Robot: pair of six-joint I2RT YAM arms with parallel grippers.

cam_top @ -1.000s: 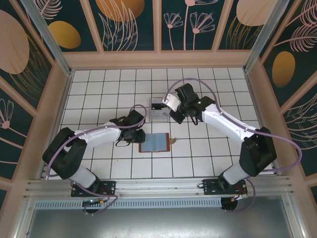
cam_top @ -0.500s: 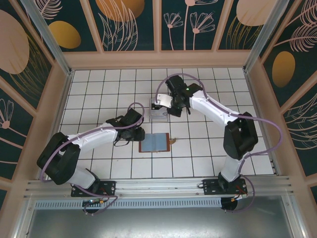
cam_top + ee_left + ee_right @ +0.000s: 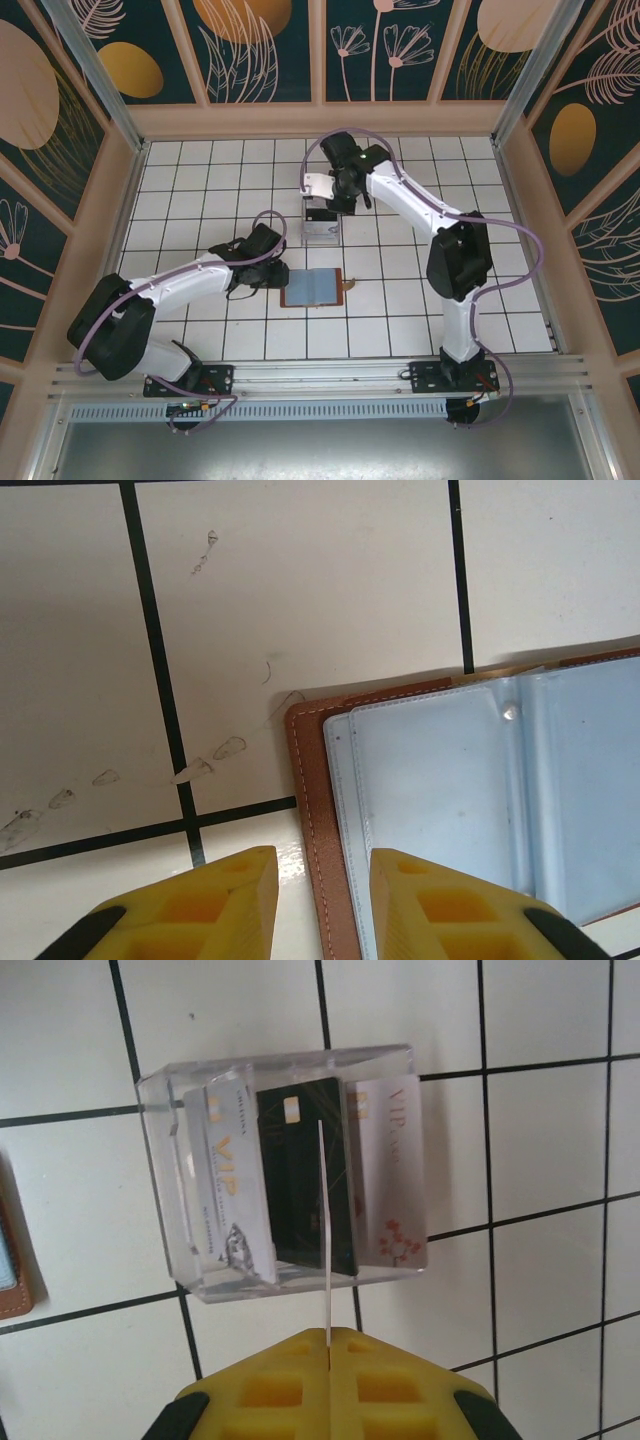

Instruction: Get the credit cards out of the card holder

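Since a second ago the right arm has swung farther out across the table and now reaches over the clear stand, while the left arm and the wallet have barely shifted. The card holder (image 3: 312, 288) lies open and flat on the white tiles, its brown leather border framing grey-blue plastic sleeves (image 3: 480, 810), with the little snap tab (image 3: 348, 285) sticking out on its right side. The left gripper (image 3: 322, 880) sits at the holder's left edge, its yellow fingers (image 3: 200, 905) narrowly apart, with the stitched brown border showing in the gap; nothing is clamped between them. Beyond the holder, on the far side, stands the clear acrylic stand (image 3: 390, 1058), apart from the wallet. Three credit cards lean in it: a white card (image 3: 232, 1190) lettered "VIP" in gold, a black card (image 3: 295, 1180) with a gold chip, and a pale pink card (image 3: 392, 1180) also reading "VIP", with a red blossom sprig at its lower end. The right gripper (image 3: 328, 1345) is closed tight on a thin white card (image 3: 323, 1230), seen edge-on, hanging over the black card. Smaller print on the cards is too fine to read. A trail of grey smudges (image 3: 200, 770) marks the tile left of the wallet.
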